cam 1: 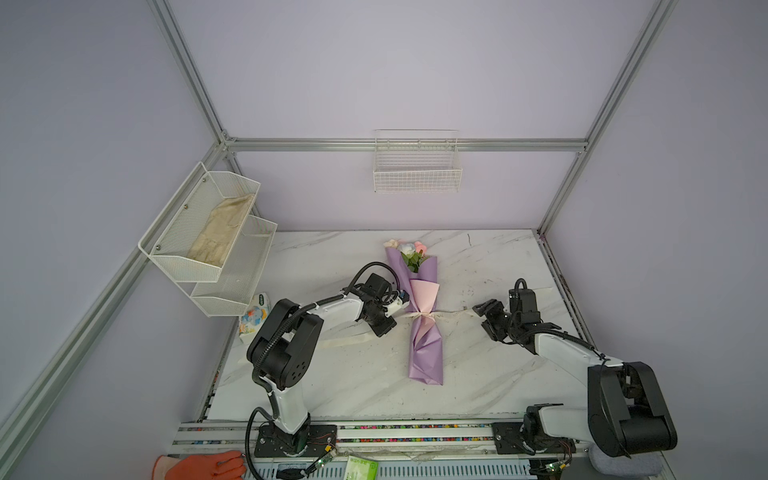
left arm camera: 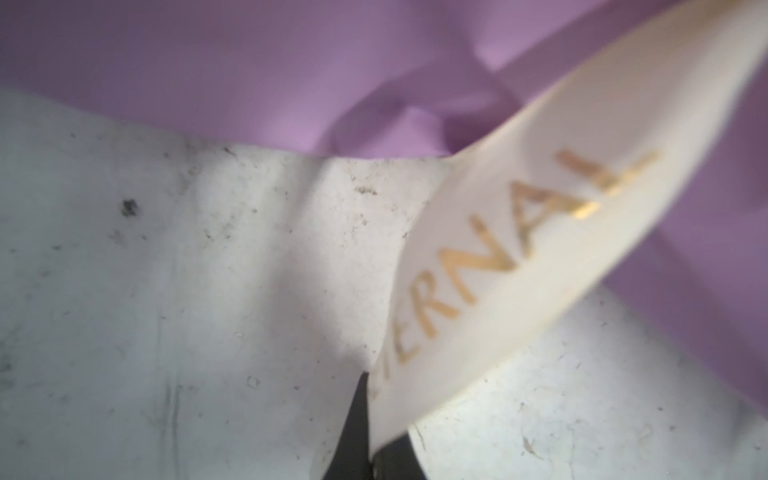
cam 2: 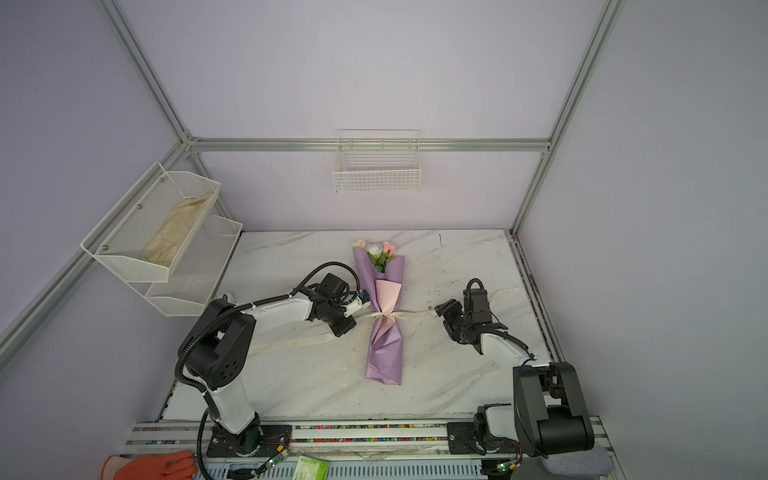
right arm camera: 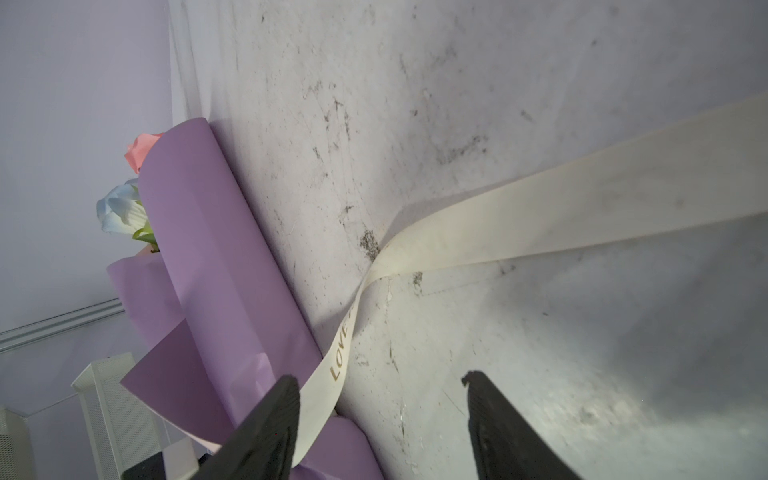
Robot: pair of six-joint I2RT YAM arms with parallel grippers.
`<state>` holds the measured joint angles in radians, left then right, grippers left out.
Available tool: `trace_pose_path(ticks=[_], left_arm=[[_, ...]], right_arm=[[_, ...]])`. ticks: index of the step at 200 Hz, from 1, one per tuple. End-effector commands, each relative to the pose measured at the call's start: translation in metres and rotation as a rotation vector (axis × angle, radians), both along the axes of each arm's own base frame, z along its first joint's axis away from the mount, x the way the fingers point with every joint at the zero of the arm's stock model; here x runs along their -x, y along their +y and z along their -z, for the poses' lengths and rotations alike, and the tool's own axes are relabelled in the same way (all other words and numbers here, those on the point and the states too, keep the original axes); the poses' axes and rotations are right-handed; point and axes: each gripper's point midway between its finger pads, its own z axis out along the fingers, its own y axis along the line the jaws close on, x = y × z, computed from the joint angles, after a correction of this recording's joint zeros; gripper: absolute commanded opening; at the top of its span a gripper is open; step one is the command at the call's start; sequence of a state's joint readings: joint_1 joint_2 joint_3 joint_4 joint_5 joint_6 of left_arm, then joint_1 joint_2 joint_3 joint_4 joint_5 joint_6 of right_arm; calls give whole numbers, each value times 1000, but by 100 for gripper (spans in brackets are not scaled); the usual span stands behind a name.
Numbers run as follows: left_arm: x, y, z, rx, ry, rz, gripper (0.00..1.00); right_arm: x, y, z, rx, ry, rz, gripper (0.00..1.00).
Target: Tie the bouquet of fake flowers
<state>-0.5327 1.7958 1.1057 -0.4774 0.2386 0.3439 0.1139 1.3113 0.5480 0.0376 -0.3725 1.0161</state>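
**One tail pinched, the other free**

At the left gripper (left arm camera: 374, 440): clamped shut on the cream ribbon (left arm camera: 519, 249), with gold lettering running straight out from the closed jaws. At the right gripper (right arm camera: 380, 378): spread wide and holding nothing, with the other ribbon tail passing between the fingers, close against one of them. Between the two grippers, just ahead of each: the bouquet of fake flowers (cam 1: 422, 291), flat in lilac and pink paper, cinched at the waist by the ribbon.

Risk of dragging or swinging the light bundle toward the left gripper, rather than tightening the tie, if pulled from that side alone. Risk of missing the thin tail on closing the right jaws a shade off, or of nipping and creasing the lilac paper just beside the finger. Risk too of the glossy band slipping out of the pinch under a hard tug.

Underneath: a white marbled tabletop (cam 1: 332, 395), scuffed and smudged grey around the right gripper. Around: lilac walls on an aluminium frame, a wire basket (cam 1: 417, 178) on the wall far beyond both grippers, and a mesh rack (cam 1: 208, 232) out past the left arm, with a pale cloth in it.
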Motion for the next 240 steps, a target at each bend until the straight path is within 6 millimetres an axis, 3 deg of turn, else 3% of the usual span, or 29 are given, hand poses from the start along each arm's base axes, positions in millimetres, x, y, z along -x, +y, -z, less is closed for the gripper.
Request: trace_pose_path(ticks=[1,40,68,96,113,126,180,203,224,240], left_arm=[[-14,-29,-73,211,-114,-11,0],[-10,-45,-127,431,-152,-71,0],[-4,-49,-135,484,-123,-83,0],[-3,-52,-132,500,-83,-103,3],[-2,-54,-132,508,-75,-103,3],[0,-55,-133,515,-65,-100,3],[3,-57,-129,517,-48,-104,5],[3,-58,-130,523,-48,-100,5],[4,-60,-130,525,-46,-93,5],[5,-62,-130,526,-47,-87,6]], right_arm=[[-11,10,-25,-5,-83,-62,65],[-15,50,-76,18,-264,-284,60],[3,99,-107,-105,-346,-388,56],[19,149,-129,-277,-377,-410,59],[21,173,-134,-317,-366,-396,62],[20,181,-127,-339,-328,-342,63],[13,200,-137,-511,-326,-224,66],[9,208,-119,-542,-265,-199,66],[8,216,-117,-601,-258,-208,66],[8,220,-115,-600,-257,-222,58]])
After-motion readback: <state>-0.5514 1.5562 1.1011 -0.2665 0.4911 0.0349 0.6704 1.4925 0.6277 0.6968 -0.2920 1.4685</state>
